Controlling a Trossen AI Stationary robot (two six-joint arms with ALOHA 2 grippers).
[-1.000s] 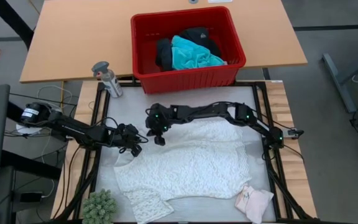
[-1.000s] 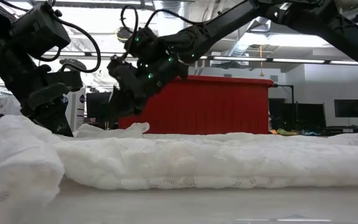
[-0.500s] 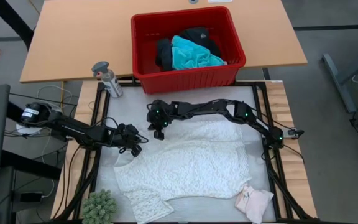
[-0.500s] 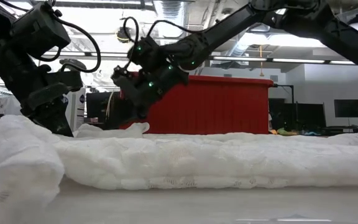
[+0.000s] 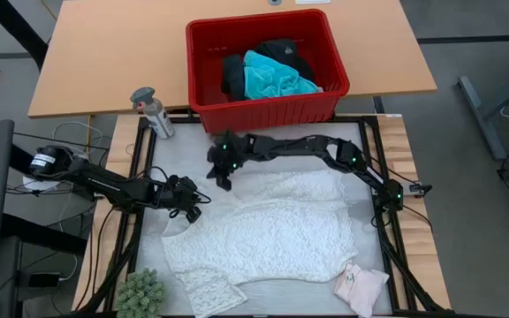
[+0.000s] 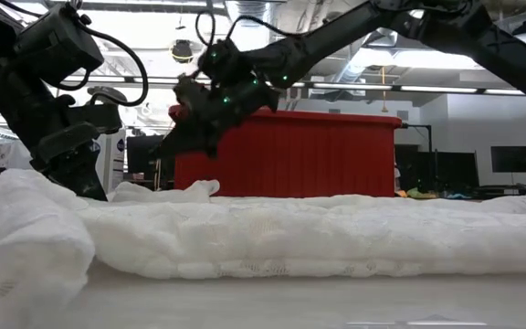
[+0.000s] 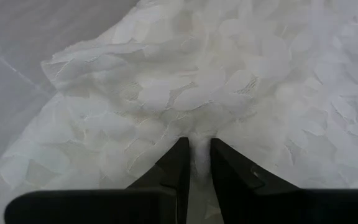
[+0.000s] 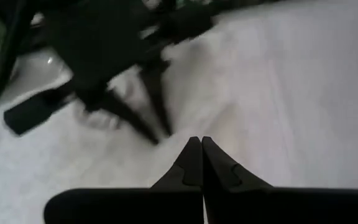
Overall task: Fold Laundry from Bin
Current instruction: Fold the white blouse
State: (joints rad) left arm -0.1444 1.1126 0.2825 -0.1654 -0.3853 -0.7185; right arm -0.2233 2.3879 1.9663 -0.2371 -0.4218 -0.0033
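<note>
Right gripper (image 5: 222,179) rose, jaws together; left gripper (image 5: 193,212) clamps white lacy top (image 5: 268,234).

In the left wrist view the left gripper's fingers (image 7: 194,163) press onto the white lacy top (image 7: 229,81), and the fabric at their tips hides whether a fold is caught between them; the top runs off every edge but one corner. In the right wrist view the other arm (image 8: 104,56) beyond the meeting fingers (image 8: 191,163) is a dark smear, its gripper unreadable. In the low view the lace ridge (image 6: 272,233) hides the counter behind it and the base of the red bin (image 6: 299,155). Black clothing (image 5: 234,75) in the bin lies half under the turquoise shirt (image 5: 274,77)
</note>
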